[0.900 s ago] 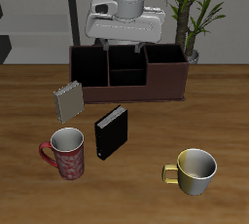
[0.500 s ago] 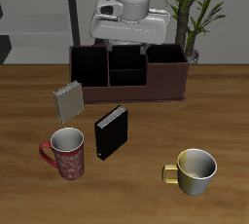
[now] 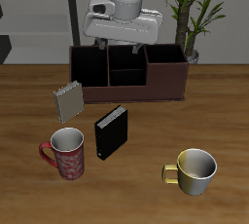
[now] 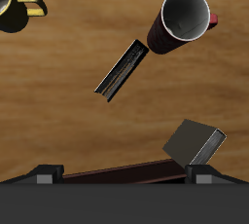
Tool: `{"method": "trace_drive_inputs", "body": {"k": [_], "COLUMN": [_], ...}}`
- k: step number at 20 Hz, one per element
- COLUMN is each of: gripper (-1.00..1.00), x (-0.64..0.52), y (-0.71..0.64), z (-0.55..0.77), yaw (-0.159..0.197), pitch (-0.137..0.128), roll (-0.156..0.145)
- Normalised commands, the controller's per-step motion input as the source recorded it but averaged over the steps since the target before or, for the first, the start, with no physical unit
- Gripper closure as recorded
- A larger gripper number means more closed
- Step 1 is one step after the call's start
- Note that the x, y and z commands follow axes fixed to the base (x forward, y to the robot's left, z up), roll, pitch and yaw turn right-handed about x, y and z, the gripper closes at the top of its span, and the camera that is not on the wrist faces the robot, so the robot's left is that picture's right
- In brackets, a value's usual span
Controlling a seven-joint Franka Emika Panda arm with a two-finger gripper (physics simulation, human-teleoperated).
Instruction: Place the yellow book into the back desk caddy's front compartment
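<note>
- Pincer (image 3: 121, 45) hangs high over the back desk caddy (image 3: 128, 73), holding nothing; its fingers are spread apart, nothing between them in the wrist view.
- Yellow book (image 3: 67, 100) stands on the desk (image 3: 146, 199) just in front of the caddy's end, tilted slightly, ribbed page edge on top. Wrist view shows it too (image 4: 195, 142), apart from the other items.
- Front compartment (image 3: 125, 74): small dark cell in the caddy's split middle, against the front wall. Looks unoccupied, though its floor is hard to see.
- Nearby: black book (image 3: 111, 131) upright close to the yellow one; red mug (image 3: 66, 153) nearer the desk's front edge; yellow mug (image 3: 193, 170) well apart.
- Step in hand, as I judge it: reach for the yellow book. Not yet touched.
- To do it well: come down from above, fingers straddling the thin cover faces, not the long edge. Grip near the top so the bottom can slide into the cell.
- Keep clear of the black book and red mug on the descent.
- Risk: book is thin and leaning; an off-centre pinch could tip it flat.
- No brand, label or legible writing on any item.
</note>
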Motion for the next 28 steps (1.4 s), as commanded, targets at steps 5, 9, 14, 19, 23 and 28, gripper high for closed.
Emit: {"method": "trace_drive_inputs", "body": {"k": [5, 9, 14, 19, 23, 28], "gripper": [-1.0, -1.0, -1.0, -1.0, -1.0, -1.0], "x": [-0.33, -0.17, -0.23, -0.17, -0.09, -0.02], "y": [-0.48, -0.32, -0.49, -0.47, -0.42, -0.24], "z": [-0.13, -0.07, -0.07, -0.03, -0.05, -0.09], "yaw": [0.014, 0.03, -0.04, -0.03, -0.024, -0.027], "pitch": [-0.033, -0.007, -0.01, -0.035, -0.033, -0.04], "roll": [-0.007, 0.04, 0.036, -0.03, -0.041, -0.033]}}
